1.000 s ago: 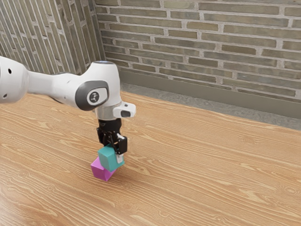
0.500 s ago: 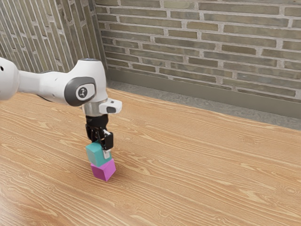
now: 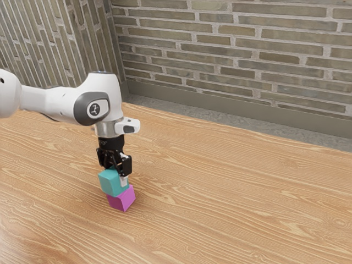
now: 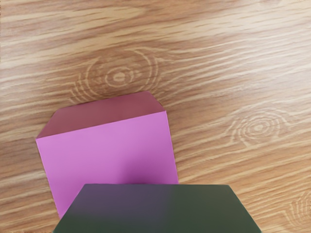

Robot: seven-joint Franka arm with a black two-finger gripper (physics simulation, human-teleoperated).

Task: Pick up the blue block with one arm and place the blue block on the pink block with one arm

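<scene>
Brick wall [image 3: 236,49] is running behind the table's far edge, slatted panelling is meeting it at the far left corner in the exterior view; both are standing well apart from the work.

Wooden table [image 3: 247,192] is carrying everything; plain grain is showing around the blocks.

White arm [image 3: 60,102] is coming in from the exterior view's left, wrist pointing straight down.

Gripper [image 3: 114,171] is pinching the blue block [image 3: 110,182] by its upper part, fingers on two sides.

Pink block [image 3: 122,199] is sitting flat toward the table's near edge, left of centre.

Blue block is resting atop it, offset toward the exterior view's left. In the wrist view much of the pink block's top [image 4: 107,155] is showing past the dark blue block [image 4: 155,208] under the hand
</scene>
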